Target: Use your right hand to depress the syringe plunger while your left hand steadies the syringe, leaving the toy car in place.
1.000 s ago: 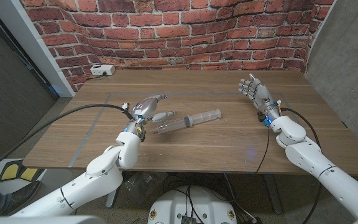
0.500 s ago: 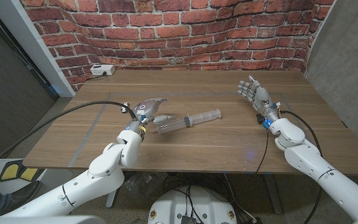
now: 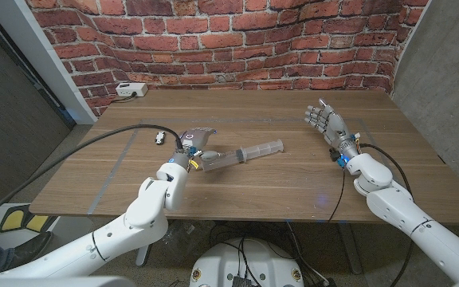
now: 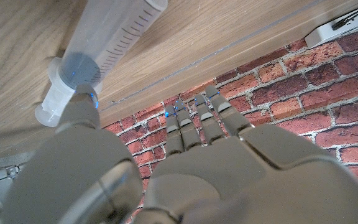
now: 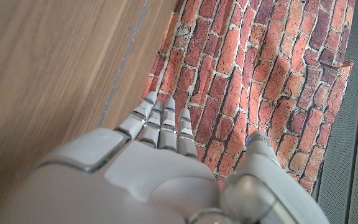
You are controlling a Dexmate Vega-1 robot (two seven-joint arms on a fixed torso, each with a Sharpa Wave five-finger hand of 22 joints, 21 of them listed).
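A clear syringe (image 3: 244, 154) lies on the wooden table (image 3: 293, 183), its nozzle end pointing left. My left hand (image 3: 194, 141) hovers at its left end with the fingers straight and spread. In the left wrist view the thumb tip (image 4: 86, 102) overlaps the syringe's (image 4: 107, 43) flanged end; whether it touches I cannot tell. A small toy car (image 3: 161, 137) sits just left of that hand. My right hand (image 3: 326, 119) is held up over the table's right side, fingers spread, holding nothing, well away from the syringe.
A white box (image 3: 131, 89) with a cable lies at the table's back left edge, below the brick wall (image 3: 237, 40). My left arm's black cable (image 3: 102, 143) arcs over the table's left part.
My left hand has come down a little and turned. The right hand has barely moved.
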